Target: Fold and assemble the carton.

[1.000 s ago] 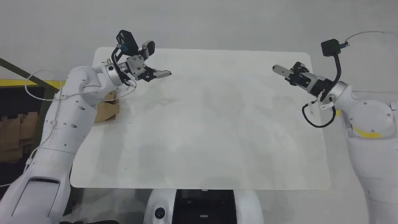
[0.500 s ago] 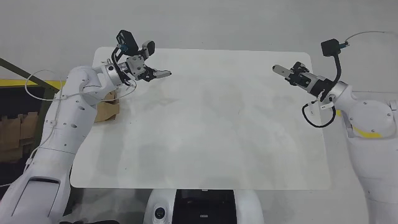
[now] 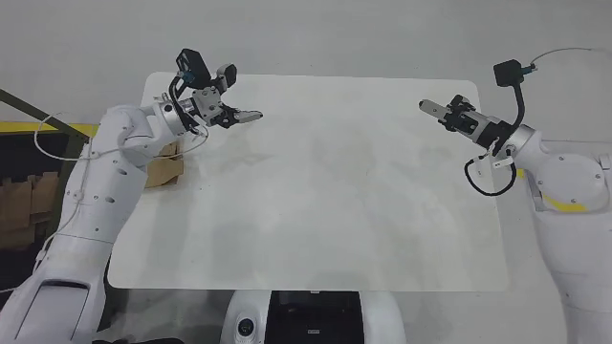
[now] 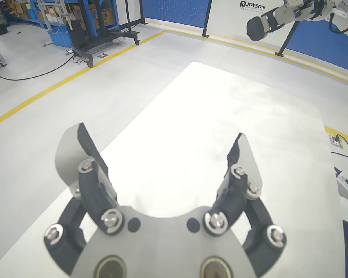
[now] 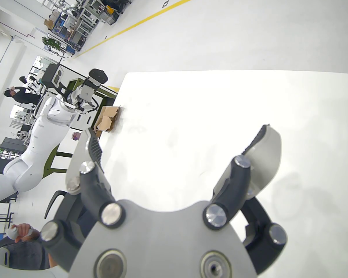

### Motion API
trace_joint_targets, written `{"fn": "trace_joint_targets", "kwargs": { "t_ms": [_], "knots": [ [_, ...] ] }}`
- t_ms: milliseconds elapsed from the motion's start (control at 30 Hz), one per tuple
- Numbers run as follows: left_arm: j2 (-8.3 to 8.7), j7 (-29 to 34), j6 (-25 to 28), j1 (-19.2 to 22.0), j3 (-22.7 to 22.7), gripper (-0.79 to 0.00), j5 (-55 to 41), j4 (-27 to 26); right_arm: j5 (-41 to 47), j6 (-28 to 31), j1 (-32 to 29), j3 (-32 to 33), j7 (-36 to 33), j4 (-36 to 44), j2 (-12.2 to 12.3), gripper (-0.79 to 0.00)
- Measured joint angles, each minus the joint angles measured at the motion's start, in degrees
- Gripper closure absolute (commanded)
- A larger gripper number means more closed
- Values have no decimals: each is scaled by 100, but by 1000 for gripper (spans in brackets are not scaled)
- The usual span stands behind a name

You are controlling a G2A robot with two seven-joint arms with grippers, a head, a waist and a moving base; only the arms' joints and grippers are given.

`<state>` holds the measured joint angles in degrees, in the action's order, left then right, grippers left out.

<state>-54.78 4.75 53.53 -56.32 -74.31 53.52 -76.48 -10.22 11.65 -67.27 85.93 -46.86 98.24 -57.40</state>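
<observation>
The carton (image 3: 164, 170), a piece of brown cardboard, lies at the left edge of the table (image 3: 325, 210), toward the far left corner. The left arm passes over it and covers part of it, so I cannot tell how far it is folded. Just to the right, the left gripper (image 4: 160, 134) hangs above the table near that far left corner and points across toward the right side. Its two fingers are spread wide with nothing between them, and bare white table shows through the gap. It is apart from the carton and does not touch it. The middle of the table is plain white with faint scuff marks. On the far right, the right gripper (image 5: 177, 131) is held above the table near the far right corner and points back toward the left arm. Its fingers are also spread apart and hold nothing. The two grippers face each other and are well apart.
</observation>
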Motion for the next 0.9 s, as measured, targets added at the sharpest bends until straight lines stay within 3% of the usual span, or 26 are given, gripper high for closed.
{"fn": "trace_joint_targets", "kwargs": {
  "t_ms": [267, 600, 900],
  "knots": [
    [170, 1250, 172, -358, -429, -785, -1725, -96, 0, 0, 0, 0, 0, 0, 0, -785],
    [433, 3432, -576, -504, -980, -785, -4162, 191, 0, 0, 0, 0, 0, 0, 0, -785],
    [550, 4140, -730, -397, -1317, -785, -5369, 618, 0, 0, 0, 0, 0, 0, 0, -785]
  ]
}}
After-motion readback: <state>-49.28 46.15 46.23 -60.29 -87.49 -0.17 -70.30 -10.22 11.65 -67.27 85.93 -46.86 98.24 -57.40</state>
